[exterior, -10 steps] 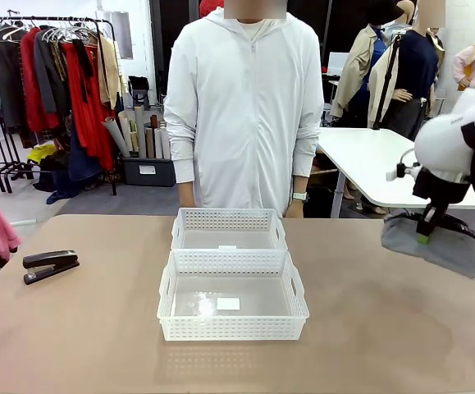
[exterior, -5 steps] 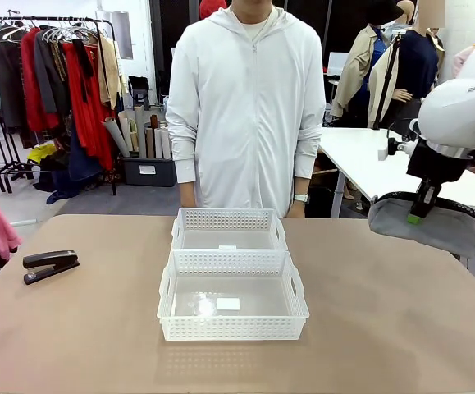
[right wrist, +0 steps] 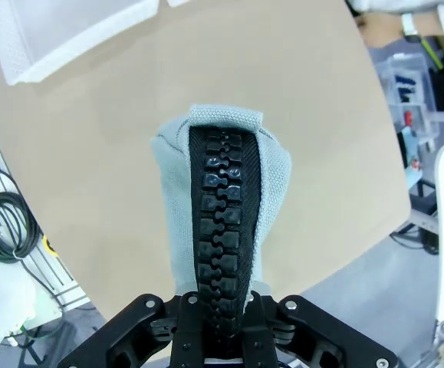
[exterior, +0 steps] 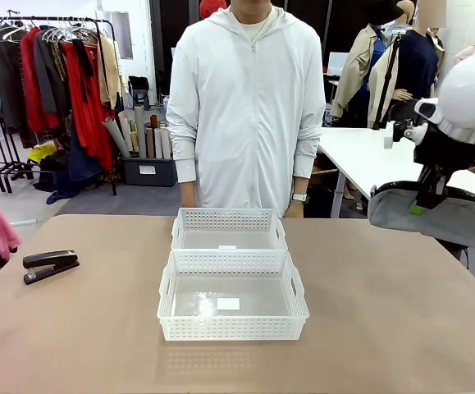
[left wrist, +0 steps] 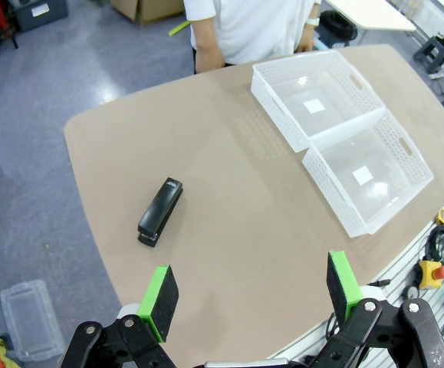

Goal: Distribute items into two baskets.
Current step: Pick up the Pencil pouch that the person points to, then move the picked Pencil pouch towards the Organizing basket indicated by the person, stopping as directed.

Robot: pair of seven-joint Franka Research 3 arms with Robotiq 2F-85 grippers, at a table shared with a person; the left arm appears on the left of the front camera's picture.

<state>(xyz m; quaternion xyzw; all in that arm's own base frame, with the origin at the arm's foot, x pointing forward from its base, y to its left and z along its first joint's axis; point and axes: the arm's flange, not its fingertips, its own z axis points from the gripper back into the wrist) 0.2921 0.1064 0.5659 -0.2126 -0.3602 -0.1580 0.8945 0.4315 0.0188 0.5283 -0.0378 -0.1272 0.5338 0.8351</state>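
Grey pouch (exterior: 452, 223) hangs from the right pincer (exterior: 418, 206) (jaws clamped tight).

- The bench (exterior: 385, 328) has a plain tan top with a rounded edge.
- A black stapler (exterior: 50, 265) lies flat near the bench's left edge, well apart from the baskets.
- A white lattice-sided near basket (exterior: 233, 327) stands upright at mid-bench, with a small white label on its bottom.
- A matching far basket (exterior: 227, 219) stands just behind it, long sides facing, by the person's edge.
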